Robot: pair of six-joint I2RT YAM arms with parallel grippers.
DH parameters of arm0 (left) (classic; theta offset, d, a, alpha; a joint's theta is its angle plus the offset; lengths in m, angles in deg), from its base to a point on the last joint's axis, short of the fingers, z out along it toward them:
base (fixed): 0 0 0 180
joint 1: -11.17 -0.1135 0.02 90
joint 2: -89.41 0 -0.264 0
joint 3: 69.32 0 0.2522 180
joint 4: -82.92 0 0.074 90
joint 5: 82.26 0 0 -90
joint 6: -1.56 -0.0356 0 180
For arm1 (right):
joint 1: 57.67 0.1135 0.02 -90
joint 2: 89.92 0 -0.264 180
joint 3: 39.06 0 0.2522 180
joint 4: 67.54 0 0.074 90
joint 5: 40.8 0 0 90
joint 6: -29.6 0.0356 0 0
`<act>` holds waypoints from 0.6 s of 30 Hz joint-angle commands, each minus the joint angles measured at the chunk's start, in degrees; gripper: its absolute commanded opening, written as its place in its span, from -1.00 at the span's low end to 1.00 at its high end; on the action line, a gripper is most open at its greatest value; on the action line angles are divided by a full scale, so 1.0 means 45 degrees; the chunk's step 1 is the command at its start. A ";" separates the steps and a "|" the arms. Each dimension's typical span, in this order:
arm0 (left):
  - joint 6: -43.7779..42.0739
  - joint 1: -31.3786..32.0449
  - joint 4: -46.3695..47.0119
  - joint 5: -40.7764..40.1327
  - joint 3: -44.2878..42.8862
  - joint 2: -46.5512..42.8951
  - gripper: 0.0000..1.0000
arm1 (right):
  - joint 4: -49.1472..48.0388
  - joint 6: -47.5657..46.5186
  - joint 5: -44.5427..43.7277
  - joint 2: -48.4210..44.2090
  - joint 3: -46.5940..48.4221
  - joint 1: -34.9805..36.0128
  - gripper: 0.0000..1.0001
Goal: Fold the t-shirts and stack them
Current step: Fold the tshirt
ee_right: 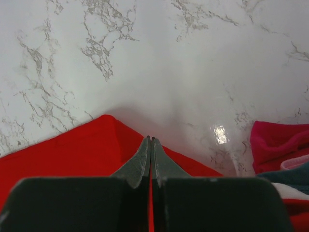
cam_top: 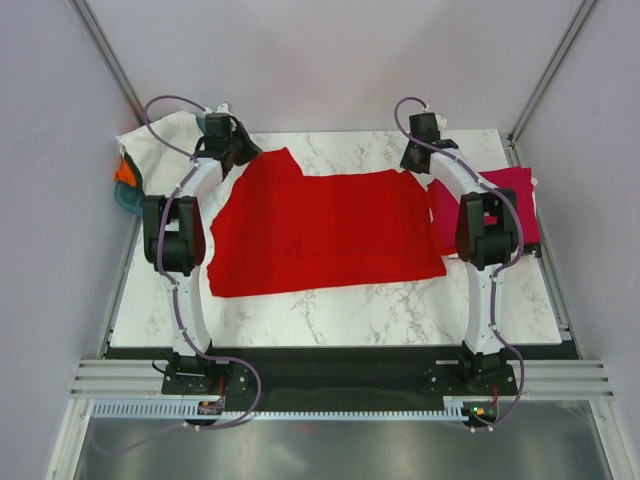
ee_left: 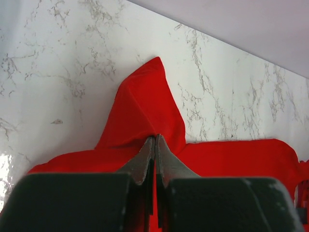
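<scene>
The bright red t-shirt (cam_top: 330,230) lies spread across the middle of the marble table (cam_top: 340,310). The left gripper (ee_left: 155,140) is pinched tight on its far left edge (red cloth shows between the fingers), and the right gripper (ee_right: 150,141) is clamped on its far right corner. The crimson-pink t-shirt (cam_top: 515,200) sits at the table's right edge, the white t-shirt (cam_top: 165,140) at the far left corner

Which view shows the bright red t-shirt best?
Top external: nearly the whole bright red t-shirt lies spread on the table. Each wrist view shows only an edge pinched in the left gripper or right gripper.
</scene>
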 commanded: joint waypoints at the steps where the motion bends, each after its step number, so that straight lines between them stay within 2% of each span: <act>1: -0.0787 -0.0091 0.0367 0.0337 0.0036 -0.0930 -0.95 | -0.0265 0.0410 -0.0505 -0.0792 -0.0185 0.0004 -1.00; 18: -0.1353 -0.0344 0.0288 0.0435 0.0309 -0.1555 -0.96 | -0.0226 0.0391 0.0139 -0.1847 -0.1298 -0.0269 -1.00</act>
